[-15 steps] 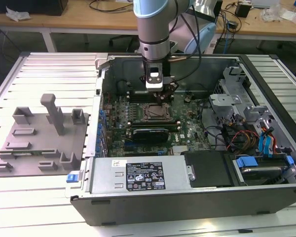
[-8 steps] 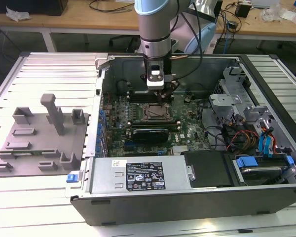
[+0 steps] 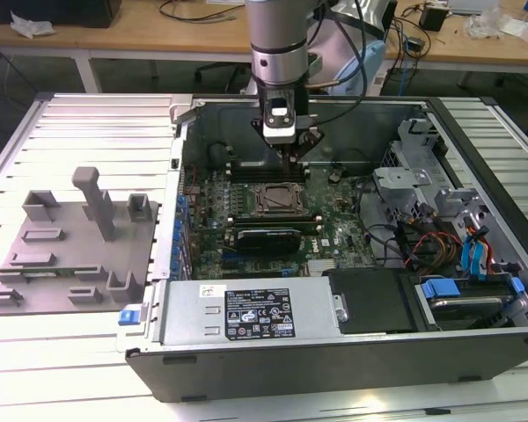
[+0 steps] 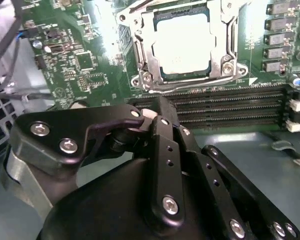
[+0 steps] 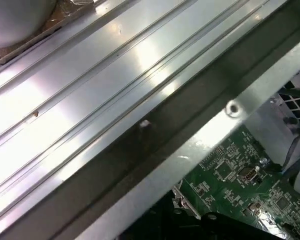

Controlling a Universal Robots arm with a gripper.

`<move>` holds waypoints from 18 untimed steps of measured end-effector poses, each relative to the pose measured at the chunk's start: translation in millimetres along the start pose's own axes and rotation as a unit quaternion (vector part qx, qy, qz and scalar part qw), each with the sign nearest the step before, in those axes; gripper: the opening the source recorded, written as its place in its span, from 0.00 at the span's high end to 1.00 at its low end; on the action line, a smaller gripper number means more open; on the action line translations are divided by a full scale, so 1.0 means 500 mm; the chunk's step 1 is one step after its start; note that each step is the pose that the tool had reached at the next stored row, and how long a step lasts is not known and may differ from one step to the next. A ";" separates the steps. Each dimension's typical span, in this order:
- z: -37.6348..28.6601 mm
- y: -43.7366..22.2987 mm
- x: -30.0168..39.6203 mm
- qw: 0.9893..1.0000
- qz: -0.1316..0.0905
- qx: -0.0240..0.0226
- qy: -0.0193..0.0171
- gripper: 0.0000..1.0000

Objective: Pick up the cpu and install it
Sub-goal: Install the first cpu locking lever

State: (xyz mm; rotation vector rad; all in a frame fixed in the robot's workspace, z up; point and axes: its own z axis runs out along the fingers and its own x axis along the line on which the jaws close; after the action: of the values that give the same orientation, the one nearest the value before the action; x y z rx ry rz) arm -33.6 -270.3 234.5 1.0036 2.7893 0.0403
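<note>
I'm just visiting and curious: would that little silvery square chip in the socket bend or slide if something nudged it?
The cpu looks like a flat plate with a metal top, so it is probably stiff, not floppy. It lies inside the socket frame, which likely stops sideways sliding. Its smooth, shiny top may be slippery to grip.

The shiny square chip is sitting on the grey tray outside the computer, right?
Not quite. In the second wrist view the shiny square chip, the cpu, sits in the socket frame on the green board inside the computer, just past the claw.
</note>
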 end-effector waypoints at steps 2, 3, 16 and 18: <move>0.000 -0.002 -0.002 1.000 0.000 0.000 0.000 0.89; 0.000 -0.007 -0.006 1.000 0.000 0.000 0.000 0.89; 0.002 -0.041 -0.033 1.000 -0.012 0.005 -0.004 0.89; 0.002 -0.041 -0.033 1.000 -0.029 0.005 -0.004 0.89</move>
State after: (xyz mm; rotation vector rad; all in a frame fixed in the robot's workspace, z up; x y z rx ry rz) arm -33.5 -296.6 234.6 0.9222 2.8112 0.0155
